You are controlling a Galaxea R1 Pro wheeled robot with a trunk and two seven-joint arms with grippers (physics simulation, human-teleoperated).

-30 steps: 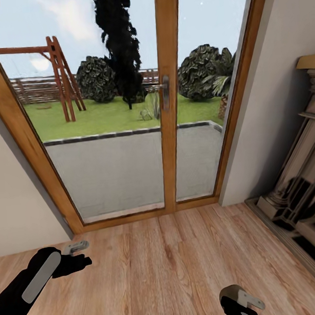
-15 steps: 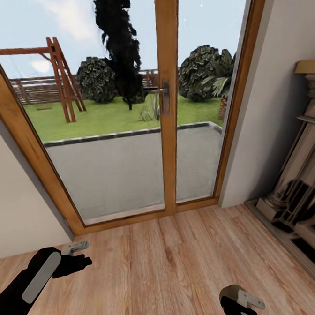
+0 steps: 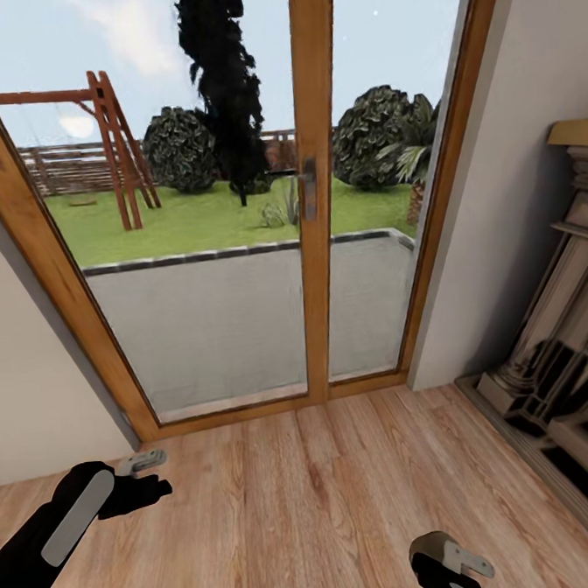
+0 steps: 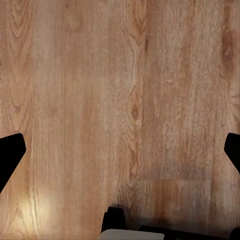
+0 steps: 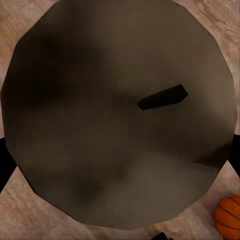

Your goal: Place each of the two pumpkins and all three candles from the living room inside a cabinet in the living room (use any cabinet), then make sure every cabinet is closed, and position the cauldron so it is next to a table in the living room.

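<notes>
Nothing moves but the camera, slightly. Right wrist view: cauldron (image 5: 117, 112) between spread fingers (image 5: 4, 165), pumpkin (image 5: 229, 216) beside it on the floor (image 5: 20, 210). Left gripper (image 4: 120, 160) open over bare boards.

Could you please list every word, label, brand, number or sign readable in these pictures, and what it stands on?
None: no readable text on the glass door, the wooden floor, the fireplace surround, the cauldron, the pumpkin or the left hand.
</notes>
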